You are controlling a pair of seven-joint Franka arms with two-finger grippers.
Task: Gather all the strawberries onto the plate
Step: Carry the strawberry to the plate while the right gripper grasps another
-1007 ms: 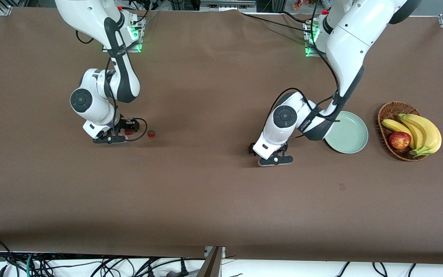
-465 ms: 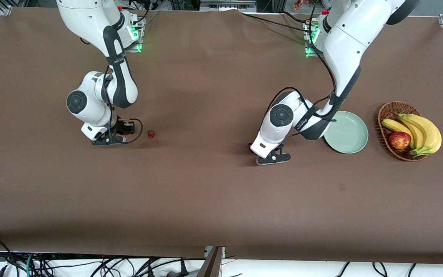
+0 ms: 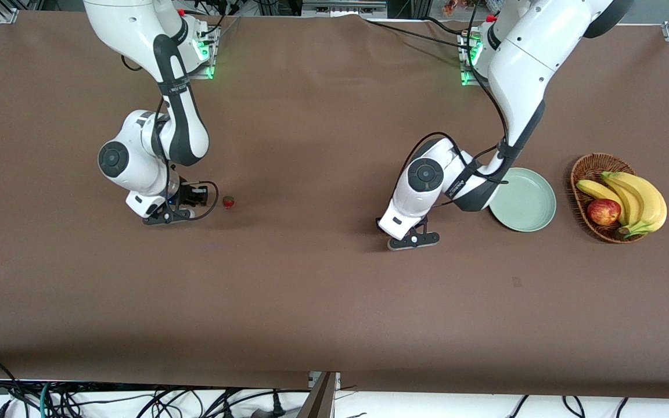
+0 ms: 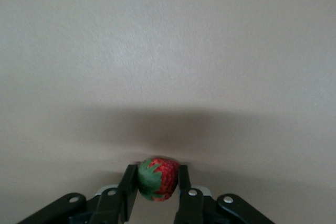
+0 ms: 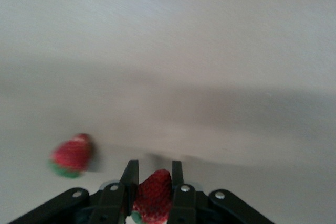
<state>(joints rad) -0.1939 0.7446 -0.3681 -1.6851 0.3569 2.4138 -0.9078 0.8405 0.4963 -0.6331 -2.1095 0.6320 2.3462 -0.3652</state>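
You are not seeing either held berry from the front: each wrist is hiding its own fingertips. The left gripper (image 4: 157,184) is clamping a strawberry (image 4: 157,179) between its fingers, low over the table (image 3: 311,290), just beside the plate (image 3: 529,203) on the side toward the right arm's end. That arm is bending sharply at the elbow, wrist pointing down. The right gripper (image 5: 152,182) is pinching a second strawberry (image 5: 153,190), partly cut off at the frame edge. The loose strawberry (image 3: 229,202) is lying on the table just beside that gripper. You are seeing a basket (image 3: 587,168) with bananas (image 3: 636,200) and an apple (image 3: 603,211) near the plate.
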